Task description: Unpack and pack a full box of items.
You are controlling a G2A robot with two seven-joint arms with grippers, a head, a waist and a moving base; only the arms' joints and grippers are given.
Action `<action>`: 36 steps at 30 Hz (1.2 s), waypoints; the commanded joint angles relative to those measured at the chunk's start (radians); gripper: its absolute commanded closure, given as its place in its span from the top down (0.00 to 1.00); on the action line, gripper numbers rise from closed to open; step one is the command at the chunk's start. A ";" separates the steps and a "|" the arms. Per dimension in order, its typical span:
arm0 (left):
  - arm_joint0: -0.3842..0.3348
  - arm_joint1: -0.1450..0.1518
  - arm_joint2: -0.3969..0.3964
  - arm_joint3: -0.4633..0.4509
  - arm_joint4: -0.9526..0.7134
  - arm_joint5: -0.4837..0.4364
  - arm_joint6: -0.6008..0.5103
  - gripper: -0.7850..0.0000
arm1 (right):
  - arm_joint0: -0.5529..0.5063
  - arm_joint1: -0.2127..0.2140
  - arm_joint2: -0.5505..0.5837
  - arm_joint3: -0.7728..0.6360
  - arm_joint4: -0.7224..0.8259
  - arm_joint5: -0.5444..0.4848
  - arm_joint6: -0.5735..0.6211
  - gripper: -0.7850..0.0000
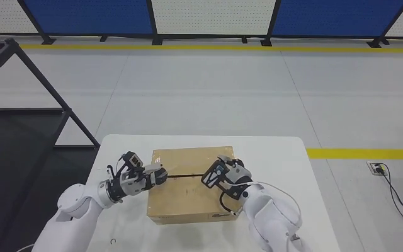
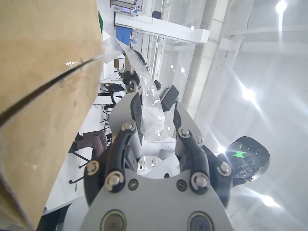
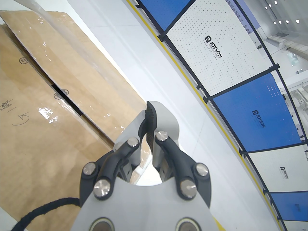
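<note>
Brown corrugated cardboard formed the rectangular box, which sat at the middle of the white table, its two top flaps meeting along a dark seam that ran left to right. In the right wrist view the flaps lay slightly parted at that seam, with glossy tape on their faces.

The left gripper was at the left end of the seam, over the box's left edge. Its fingers stood apart, and a strip of clear tape ran from the right gripper over the box to between them, lying against one pad. Whether it stuck there could not be told.

The right gripper was above the right part of the seam, its fingers pressed together on the other end of the clear tape.

Past the table's far edge lay pale grey floor. A black metal frame stood to the left, and a short yellow floor line lay to the right. Farther off, a long yellow line crossed the floor in front of a row of blue and white perforated panels in black frames.
</note>
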State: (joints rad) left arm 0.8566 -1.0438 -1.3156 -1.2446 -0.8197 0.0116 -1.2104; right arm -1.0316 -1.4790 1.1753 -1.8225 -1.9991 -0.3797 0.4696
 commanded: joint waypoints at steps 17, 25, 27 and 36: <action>0.009 0.002 -0.008 -0.002 0.000 0.001 -0.011 0.00 | -0.012 0.003 -0.006 -0.020 -0.002 0.021 0.009 0.00; 0.010 0.006 -0.026 -0.007 0.011 -0.002 -0.010 0.00 | -0.015 0.005 -0.010 -0.024 -0.009 0.016 0.008 1.00; 0.010 0.008 -0.035 -0.009 0.015 0.000 -0.009 0.00 | -0.018 0.006 -0.008 -0.030 -0.010 0.012 0.004 1.00; 0.018 0.022 -0.086 -0.023 0.033 0.009 -0.001 0.00 | -0.078 0.019 0.049 -0.100 0.013 -0.001 -0.046 1.00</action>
State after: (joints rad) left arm 0.8736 -1.0236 -1.3976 -1.2657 -0.7923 0.0216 -1.2120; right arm -1.1031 -1.4613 1.2179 -1.9165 -1.9935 -0.3765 0.4330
